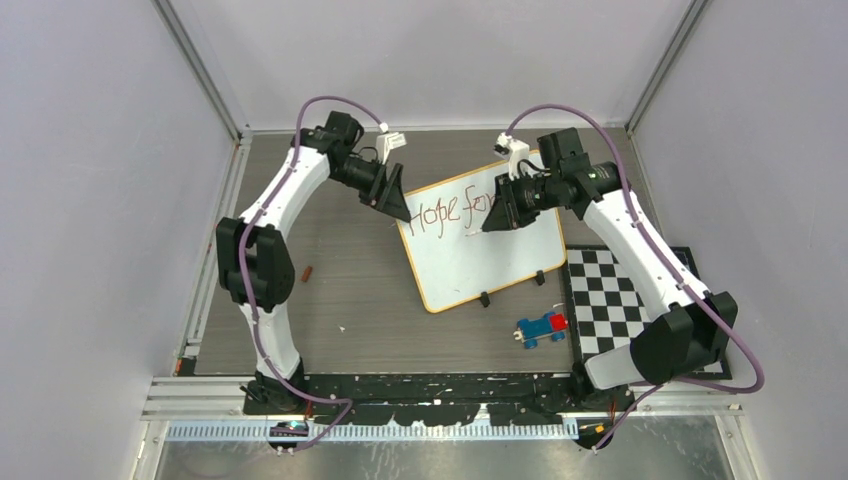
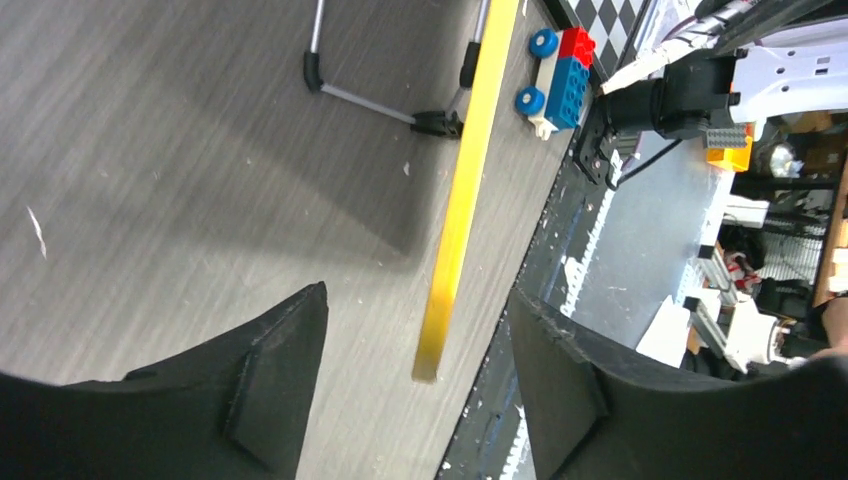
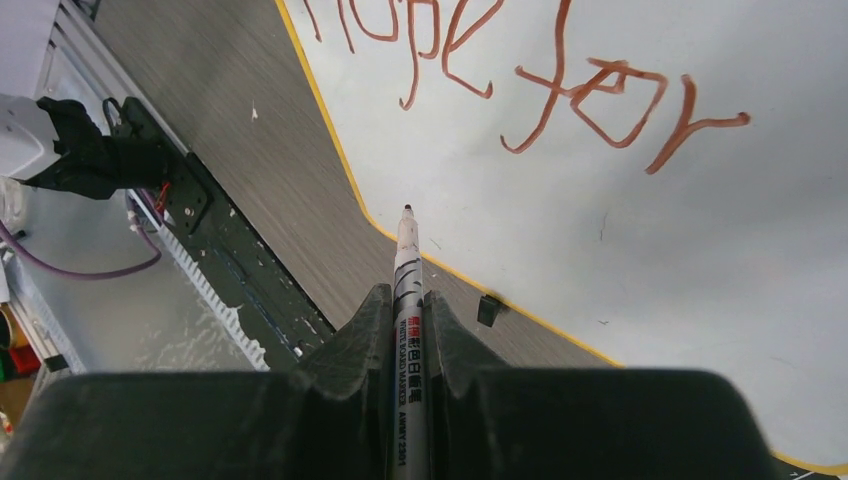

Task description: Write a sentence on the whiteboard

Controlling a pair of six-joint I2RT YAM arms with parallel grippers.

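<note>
The whiteboard [image 1: 480,255] has a yellow frame and stands tilted on black feet at the table's middle. "Hope for" [image 1: 450,210] is written on it in red-brown, and it also shows in the right wrist view [image 3: 560,90]. My right gripper [image 1: 492,222] is shut on a white whiteboard marker [image 3: 404,240]. The marker's tip is over the board's white face [image 3: 650,230], below the writing; whether it touches I cannot tell. My left gripper [image 1: 397,208] is open at the board's upper left corner. The yellow board edge [image 2: 465,200] lies between its jaws [image 2: 418,292], untouched.
A blue and red toy brick car [image 1: 541,327] sits on the table below the board, next to a black-and-white checkered mat [image 1: 610,305] at the right. A small red-brown object [image 1: 308,272] lies left of the board. The board's wire stand [image 2: 360,95] shows behind it.
</note>
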